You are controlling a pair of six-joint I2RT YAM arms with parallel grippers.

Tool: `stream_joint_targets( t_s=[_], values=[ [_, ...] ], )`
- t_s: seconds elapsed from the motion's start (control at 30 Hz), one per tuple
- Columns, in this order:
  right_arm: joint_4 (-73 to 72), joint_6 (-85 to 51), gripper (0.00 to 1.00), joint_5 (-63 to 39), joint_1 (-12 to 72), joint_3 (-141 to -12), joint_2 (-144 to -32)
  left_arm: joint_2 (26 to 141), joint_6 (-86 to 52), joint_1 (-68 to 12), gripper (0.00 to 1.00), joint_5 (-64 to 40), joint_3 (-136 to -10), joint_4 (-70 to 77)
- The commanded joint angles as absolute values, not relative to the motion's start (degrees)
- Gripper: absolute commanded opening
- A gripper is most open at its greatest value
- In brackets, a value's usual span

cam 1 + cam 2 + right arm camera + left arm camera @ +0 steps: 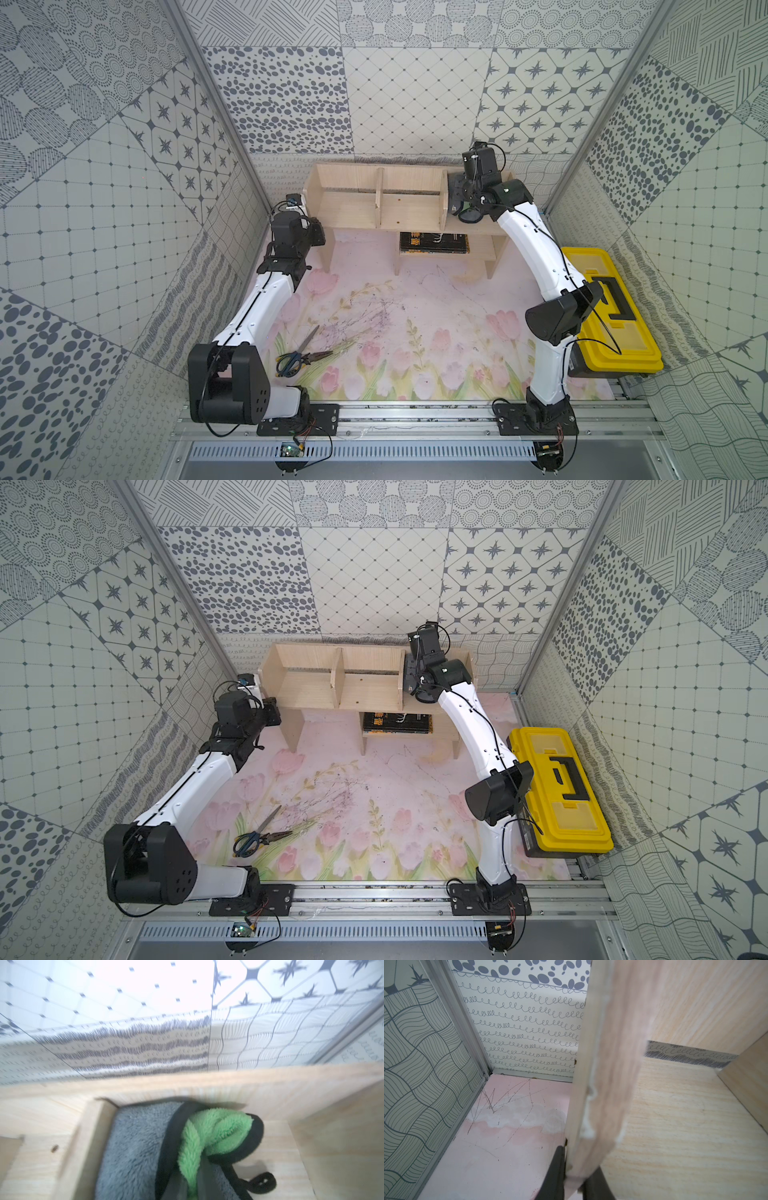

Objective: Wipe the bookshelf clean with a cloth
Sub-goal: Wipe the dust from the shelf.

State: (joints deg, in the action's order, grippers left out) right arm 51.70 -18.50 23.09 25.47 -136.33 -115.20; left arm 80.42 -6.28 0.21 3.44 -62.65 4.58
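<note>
The pale-wood bookshelf (353, 208) stands against the back wall in both top views. My left gripper (572, 1178) is shut on the front edge of its left side panel (608, 1064), one dark finger on each face. In the rightmost compartment of the top tier lies the cloth (135, 1147), grey face up against the divider, with a green fold (218, 1128) and dark edging turned up. My right gripper (192, 1188) is shut on that green fold. The cloth's small black tag (261, 1183) rests on the shelf board. The right wrist (478, 183) hides most of the cloth from above.
A dark book (434, 242) lies on the short lower shelf. A yellow-and-black toolbox (611, 307) sits by the right wall beside the right arm. Blue-handled scissors (299, 353) and pliers (322, 355) lie on the floral mat near the left arm.
</note>
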Motion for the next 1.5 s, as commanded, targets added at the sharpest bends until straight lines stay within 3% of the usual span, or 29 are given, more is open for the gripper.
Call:
stream_joint_targets(
  t_s=[0.0, 0.23, 0.53, 0.7, 0.93, 1.13, 1.33, 1.47],
  values=[
    [49.0, -16.5, 0.00, 22.0, 27.5, -142.5, -117.2, 80.9, -19.5, 0.5, 0.00, -6.3, -61.8, 0.0],
    [49.0, -16.0, 0.00, 23.6, 29.7, -139.7, -116.6, 81.1, -19.6, 0.5, 0.00, -6.6, -61.9, 0.1],
    [35.7, -22.9, 0.00, 22.6, 25.6, -98.1, -99.3, 80.9, -20.0, 0.5, 0.00, -7.0, -61.7, 0.2],
    [34.9, -22.8, 0.00, 22.5, 20.6, -89.9, -91.7, 81.1, -20.2, 0.5, 0.00, -7.2, -61.7, 0.3],
    [38.2, -15.3, 0.00, 29.5, 17.2, -100.6, -92.2, 81.0, -19.9, 0.5, 0.00, -6.8, -61.7, 0.2],
    [39.1, -13.0, 0.00, 22.9, 16.8, -116.1, -100.3, 80.6, -20.2, 0.5, 0.00, -7.1, -61.8, 0.1],
    [43.5, -12.1, 0.00, 18.1, 22.3, -134.3, -111.8, 80.4, -19.6, 0.5, 0.00, -6.4, -61.8, 0.0],
    [44.5, -11.0, 0.00, 19.2, 26.8, -137.5, -114.7, 80.4, -19.6, 0.4, 0.00, -6.1, -61.7, 0.0]
  ],
)
